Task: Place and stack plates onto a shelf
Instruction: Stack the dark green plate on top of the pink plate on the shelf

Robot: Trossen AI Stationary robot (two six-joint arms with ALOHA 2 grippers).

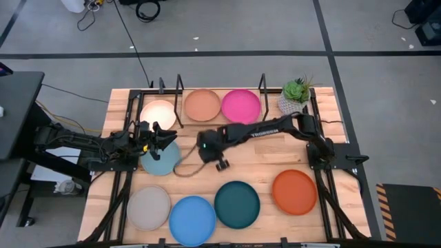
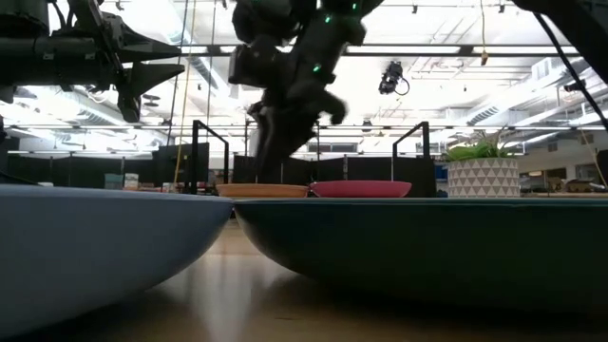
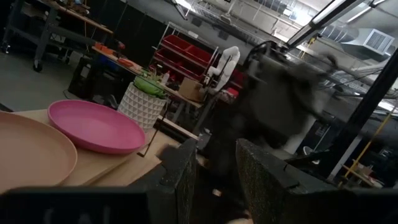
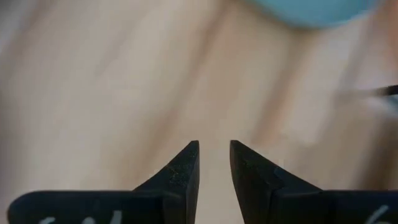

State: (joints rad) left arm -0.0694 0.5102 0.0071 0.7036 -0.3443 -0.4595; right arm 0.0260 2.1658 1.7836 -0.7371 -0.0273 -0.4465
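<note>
Pale blue plate lies nearer the slightly parted, empty left gripper than the narrowly parted, empty right gripper.

even overhead light brightens the tabletop in the high view, with soft shadows. the low view is backlit by glaring ceiling lights, its near plates dark and unfocused. motion blur smears the right wrist view and the far arm in the left wrist view.
</note>
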